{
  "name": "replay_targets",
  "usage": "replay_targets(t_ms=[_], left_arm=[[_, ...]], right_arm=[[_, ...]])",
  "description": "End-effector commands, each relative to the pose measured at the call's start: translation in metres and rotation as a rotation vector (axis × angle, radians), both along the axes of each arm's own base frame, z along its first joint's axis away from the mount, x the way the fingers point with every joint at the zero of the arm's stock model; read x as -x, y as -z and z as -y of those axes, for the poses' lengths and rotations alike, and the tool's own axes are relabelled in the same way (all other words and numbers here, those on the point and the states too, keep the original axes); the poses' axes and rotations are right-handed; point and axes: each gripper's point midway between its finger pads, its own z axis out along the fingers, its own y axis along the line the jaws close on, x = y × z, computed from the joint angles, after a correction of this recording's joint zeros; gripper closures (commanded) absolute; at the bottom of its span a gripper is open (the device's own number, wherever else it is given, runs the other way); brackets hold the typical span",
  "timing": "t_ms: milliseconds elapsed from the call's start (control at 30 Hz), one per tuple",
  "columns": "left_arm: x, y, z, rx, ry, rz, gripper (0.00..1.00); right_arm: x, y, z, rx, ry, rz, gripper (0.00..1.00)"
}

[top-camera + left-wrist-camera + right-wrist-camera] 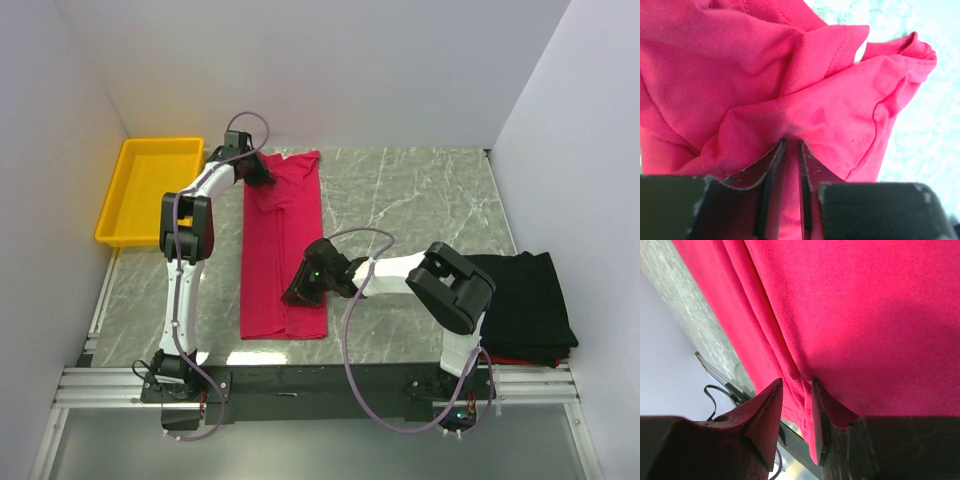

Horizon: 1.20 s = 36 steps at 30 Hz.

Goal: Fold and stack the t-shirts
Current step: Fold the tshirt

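The crimson-pink t-shirt (270,250) lies folded into a long narrow strip down the middle-left of the table. My left gripper (262,172) is at its far end, where the cloth is bunched. In the left wrist view the left gripper (791,142) is open by a narrow gap, with a fold of the pink shirt (765,75) running between the tips. My right gripper (298,293) is over the middle of the strip's near part. It (796,382) is open, and a fold of the shirt runs between the fingers. The black t-shirt (525,295) lies folded at the right.
A yellow plastic tray (160,142) stands at the far left by the wall. White walls close in the table on three sides. The arms' metal base rail (320,385) runs along the near edge. Bare marble table (410,200) lies between the two shirts.
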Motion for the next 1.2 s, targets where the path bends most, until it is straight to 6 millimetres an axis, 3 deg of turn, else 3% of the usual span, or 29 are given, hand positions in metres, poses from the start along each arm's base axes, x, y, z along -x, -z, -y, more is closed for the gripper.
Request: replay_targets(t_ms=[0,100,133,200,267,300,333,367,400,433,467,500,533,567,600,633,667,700,733,767,800,833,867,900,933,1000,1033,1100,1167], left_arm=[[0.01,0.013,0.016,0.045,0.088,-0.025,0.75],[0.0,-0.03,0.027,0.095,0.141,0.091,0.67],[-0.006,-0.057,0.03,0.112,0.155,0.16,0.62],[-0.006,-0.09,0.038,0.153,0.191,0.228,0.55],[-0.005,-0.141,0.041,0.177,0.213,0.325,0.47],[-0.001,-0.153,0.042,0.185,0.219,0.343,0.45],[0.006,-0.188,0.041,0.193,0.22,0.397,0.44],[0.012,-0.204,0.04,0.204,0.217,0.42,0.42],[0.023,-0.197,0.04,0.211,0.213,0.402,0.42],[0.036,-0.232,0.033,0.2,0.18,0.459,0.42],[0.046,-0.237,0.028,0.203,0.149,0.452,0.43],[0.061,-0.211,0.021,0.189,0.105,0.387,0.43],[0.08,-0.235,0.013,0.193,0.078,0.416,0.44],[0.088,-0.228,0.001,0.17,-0.003,0.382,0.48],[0.109,-0.192,-0.009,0.141,-0.055,0.278,0.53],[0.13,-0.206,-0.015,0.147,-0.085,0.291,0.57],[0.144,-0.196,-0.024,0.139,-0.139,0.265,0.63],[0.173,-0.153,-0.031,0.109,-0.172,0.169,0.67],[0.194,-0.169,-0.035,0.117,-0.187,0.212,0.68],[0.21,-0.157,-0.043,0.09,-0.223,0.194,0.68],[0.239,-0.118,-0.05,0.056,-0.246,0.114,0.69],[0.258,-0.129,-0.051,0.072,-0.248,0.153,0.69],[0.275,-0.119,-0.052,0.066,-0.248,0.133,0.69],[0.3,-0.091,-0.056,0.042,-0.257,0.075,0.68],[0.313,-0.102,-0.052,0.068,-0.241,0.119,0.66],[0.338,-0.081,-0.061,0.036,-0.266,0.069,0.66],[0.348,-0.086,-0.058,0.047,-0.262,0.088,0.64],[0.369,-0.068,-0.061,0.025,-0.265,0.032,0.62],[0.382,-0.064,-0.062,0.033,-0.282,0.026,0.61]], right_arm=[[-0.007,-0.016,-0.004,-0.028,-0.006,0.056,0.63],[-0.012,-0.033,-0.001,-0.022,-0.027,0.152,0.63],[-0.014,-0.044,0.003,-0.017,-0.043,0.201,0.63],[-0.018,-0.054,0.009,0.001,-0.041,0.253,0.63],[-0.019,-0.071,0.016,0.003,-0.056,0.313,0.62],[-0.018,-0.076,0.018,0.008,-0.06,0.332,0.62],[-0.022,-0.081,0.023,0.024,-0.045,0.357,0.62],[-0.02,-0.085,0.033,0.055,-0.047,0.37,0.62],[-0.018,-0.086,0.039,0.075,-0.043,0.38,0.62],[-0.022,-0.086,0.048,0.103,-0.021,0.398,0.62],[-0.021,-0.087,0.059,0.124,-0.019,0.404,0.62],[-0.021,-0.087,0.065,0.133,-0.016,0.408,0.62],[-0.022,-0.087,0.07,0.142,-0.018,0.411,0.62],[-0.02,-0.087,0.078,0.163,-0.031,0.416,0.62],[-0.019,-0.087,0.08,0.173,-0.043,0.421,0.62],[-0.017,-0.085,0.082,0.189,-0.068,0.429,0.62],[-0.013,-0.08,0.087,0.214,-0.079,0.415,0.62],[-0.01,-0.077,0.089,0.22,-0.09,0.411,0.62],[-0.007,-0.074,0.089,0.219,-0.107,0.408,0.62],[0.0,-0.066,0.092,0.218,-0.117,0.395,0.62],[0.005,-0.063,0.09,0.202,-0.131,0.38,0.62],[0.01,-0.058,0.091,0.198,-0.139,0.372,0.62],[0.015,-0.05,0.092,0.204,-0.148,0.358,0.62],[0.022,-0.047,0.089,0.202,-0.164,0.352,0.62],[0.026,-0.044,0.088,0.205,-0.171,0.347,0.62],[0.034,-0.035,0.086,0.224,-0.185,0.332,0.62],[0.04,-0.033,0.082,0.225,-0.195,0.326,0.62],[0.046,-0.028,0.079,0.233,-0.199,0.317,0.62],[0.053,-0.024,0.076,0.24,-0.199,0.312,0.62]])
